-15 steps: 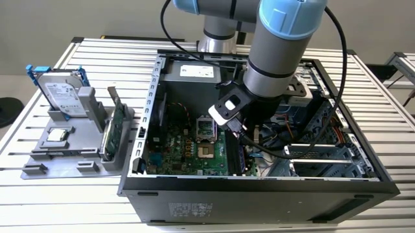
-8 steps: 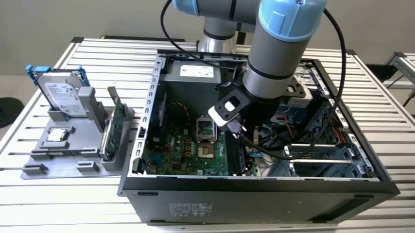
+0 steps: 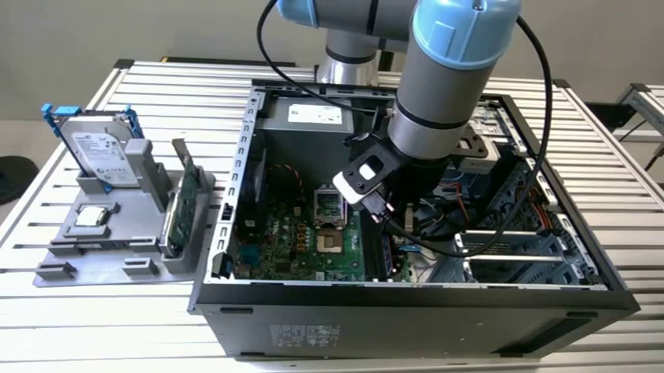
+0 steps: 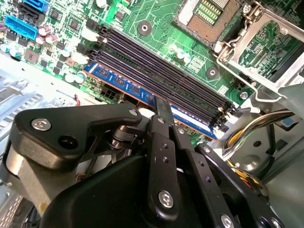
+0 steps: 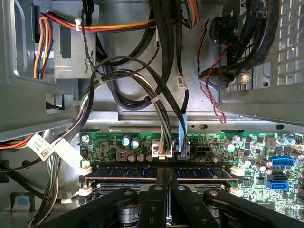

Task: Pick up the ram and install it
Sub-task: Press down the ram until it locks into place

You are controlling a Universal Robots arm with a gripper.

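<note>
The ram [image 4: 121, 81] is a dark blue stick with a pale label. It lies along the outermost memory slot of the green motherboard [image 4: 156, 23], beside three bare black slots [image 4: 156, 66]. My gripper [image 4: 166, 113] is down inside the open computer case [image 3: 415, 291], its black fingers [image 4: 161, 110] drawn together at the middle of the stick's upper edge. In the first wrist view the ram [image 5: 123, 172] runs across just past the gripper [image 5: 166, 175], and its middle is hidden behind the fingertips. The arm's wrist [image 3: 425, 148] stands over the slots.
Cable bundles [image 5: 142, 80] hang close behind the slots, and a drive cage [image 3: 518, 256] sits at the exterior view's right. The open processor socket [image 3: 326, 206] lies beside the slots. Outside the case, a grey holder [image 3: 93, 264] carries a silver hard drive [image 3: 99, 148] and an upright green card [image 3: 182, 210].
</note>
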